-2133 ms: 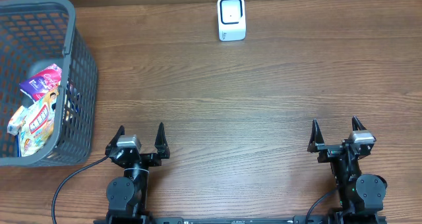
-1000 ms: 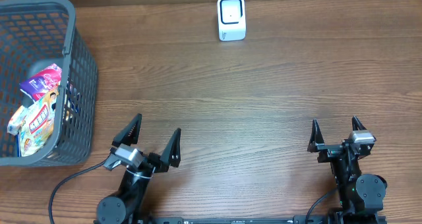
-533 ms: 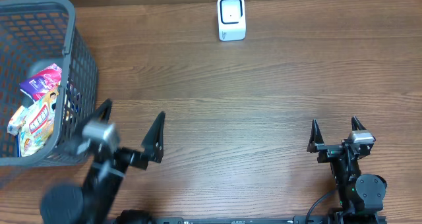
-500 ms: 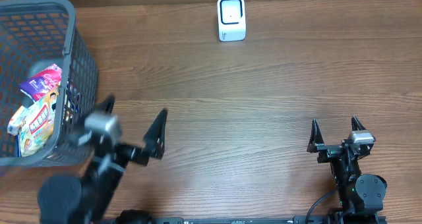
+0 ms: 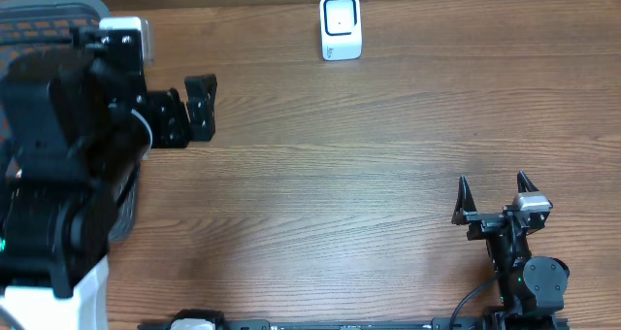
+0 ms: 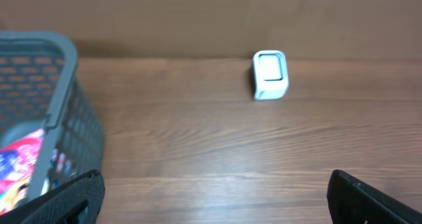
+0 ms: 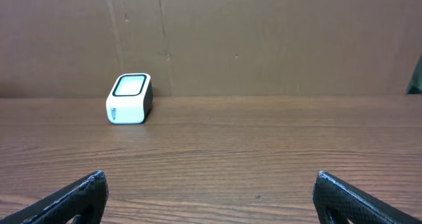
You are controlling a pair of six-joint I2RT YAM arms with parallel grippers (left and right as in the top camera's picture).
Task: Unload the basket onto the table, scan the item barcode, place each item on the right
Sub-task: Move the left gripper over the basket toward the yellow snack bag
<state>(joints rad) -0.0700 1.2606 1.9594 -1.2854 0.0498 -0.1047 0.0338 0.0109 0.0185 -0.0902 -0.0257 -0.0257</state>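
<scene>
The items are colourful snack packets lying in a grey mesh basket at the table's left; in the overhead view my raised left arm hides them. A white barcode scanner stands at the back centre, also seen as the scanner and the scanner. My left gripper hangs high beside the basket, open and empty; in its wrist view the left gripper spans bare table. The right gripper rests open and empty near the front edge, far from the scanner, as the right gripper shows.
Only the basket rim shows past the left arm in the overhead view. A brown cardboard wall backs the wooden table just behind the scanner.
My left arm has lifted from the front edge and swung back and left, now looming over the basket and hiding it from above. The right arm has not moved.
</scene>
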